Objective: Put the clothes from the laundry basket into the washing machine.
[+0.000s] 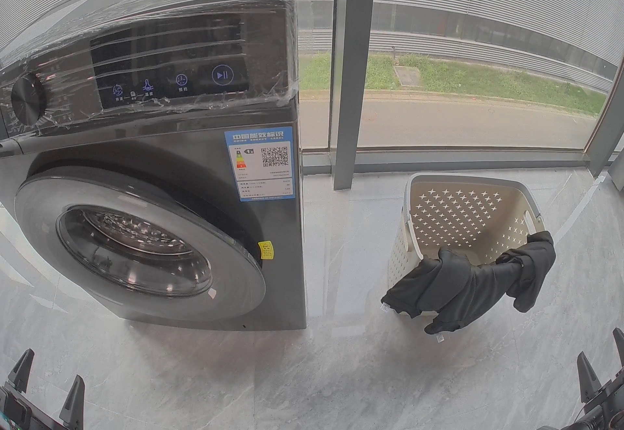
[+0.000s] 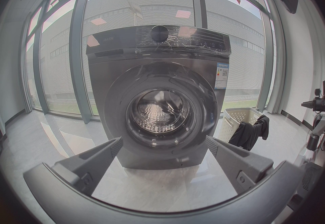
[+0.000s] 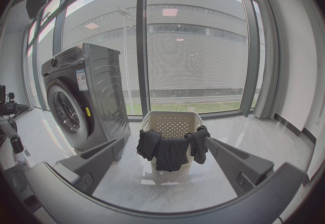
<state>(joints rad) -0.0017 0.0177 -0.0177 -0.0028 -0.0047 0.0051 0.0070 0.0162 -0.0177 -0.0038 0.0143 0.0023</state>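
A dark grey front-loading washing machine (image 1: 162, 145) stands on the left, its round door (image 1: 136, 249) closed; it also faces the left wrist camera (image 2: 159, 99) and appears side-on in the right wrist view (image 3: 84, 96). To its right sits a cream laundry basket (image 1: 455, 210) (image 3: 172, 123) (image 2: 237, 118) with a black garment (image 1: 468, 285) (image 3: 169, 148) (image 2: 250, 133) draped over its front rim. My left gripper (image 1: 47, 379) (image 2: 162, 153) is open, low at the near left, in front of the machine. My right gripper (image 1: 604, 360) (image 3: 162, 153) is open at the near right, short of the basket.
Pale marble floor (image 1: 338, 373) lies open between the grippers, the machine and the basket. Floor-to-ceiling windows with a grey pillar (image 1: 351, 61) stand behind both. The basket sits near the window sill (image 1: 455, 158).
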